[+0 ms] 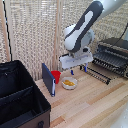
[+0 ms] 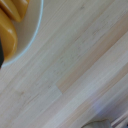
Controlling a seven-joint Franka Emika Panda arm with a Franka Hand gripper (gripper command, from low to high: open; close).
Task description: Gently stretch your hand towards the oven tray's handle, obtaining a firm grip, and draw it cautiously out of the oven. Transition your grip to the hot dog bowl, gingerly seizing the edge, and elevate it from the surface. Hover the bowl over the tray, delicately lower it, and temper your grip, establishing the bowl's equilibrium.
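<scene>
A white robot arm's end effector hovers just above the hot dog bowl on the wooden bench — its fingers are open — while the pulled-out oven tray lies toward the exterior view's right, before the oven.

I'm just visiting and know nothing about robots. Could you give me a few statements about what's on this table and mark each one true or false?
1. The hot dog bowl sits on the wooden table. True.
2. The oven tray is fully inside the oven. False: it sticks out in front of the oven.
3. The hand hangs just above the bowl. True.
4. The bowl is empty. False: yellow-orange food lies in it, also seen in the wrist view.
5. A red cup stands beside the bowl. True.
6. The bowl already rests on the tray. False: they are apart.
</scene>
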